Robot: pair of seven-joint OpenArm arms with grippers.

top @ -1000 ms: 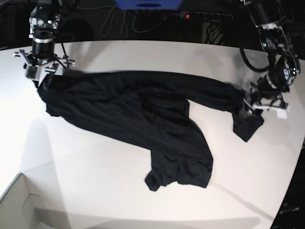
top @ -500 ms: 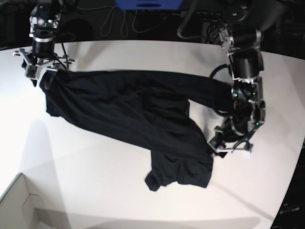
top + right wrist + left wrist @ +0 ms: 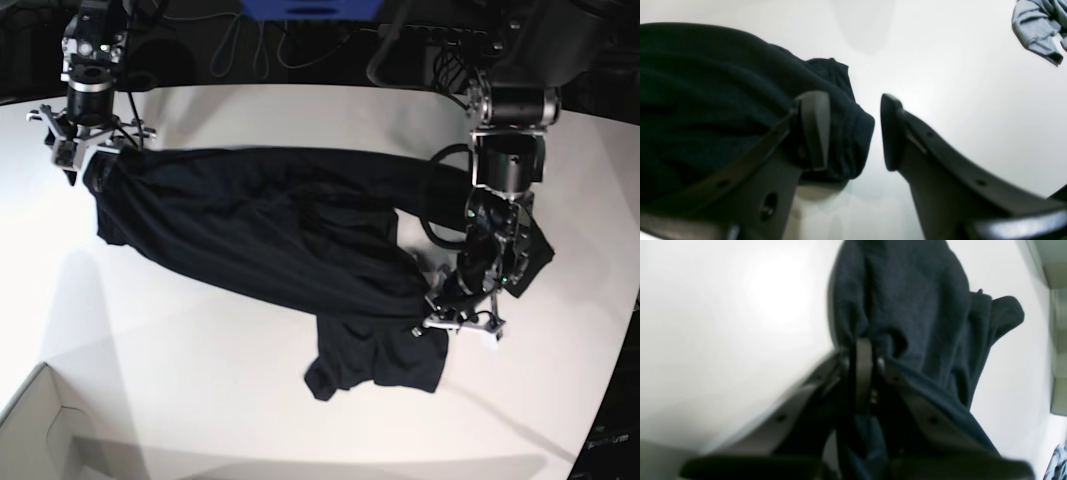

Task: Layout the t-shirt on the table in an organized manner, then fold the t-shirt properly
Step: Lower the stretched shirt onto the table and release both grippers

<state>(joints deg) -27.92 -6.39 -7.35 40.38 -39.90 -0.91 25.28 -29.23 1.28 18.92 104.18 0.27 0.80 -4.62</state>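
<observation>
Down at the near-right side of the table [image 3: 250, 400] my left gripper [image 3: 455, 318] has clamped onto the t-shirt [image 3: 270, 225], jaws pinched tight on a bunched fold of black cloth at the edge of the lower lobe; the left wrist view shows fabric squeezed right between the pads. Far across, at the back-left corner, my right gripper [image 3: 853, 133] hangs with its jaws parted, the shirt's corner lying against the inner finger [image 3: 813, 130] but nothing pinched that I can see. The shirt sprawls in a crumpled band, its long axis running from that back-left corner diagonally toward my left arm, with a rumpled flap hanging off toward the near edge. So the bulk of the cloth lies to the left of my left gripper in the base view, and any spreading pull, I judge, goes outward, away from the right arm. Right arm is nearer the far corner and needs a grip first, or the cloth will simply slide along.
</observation>
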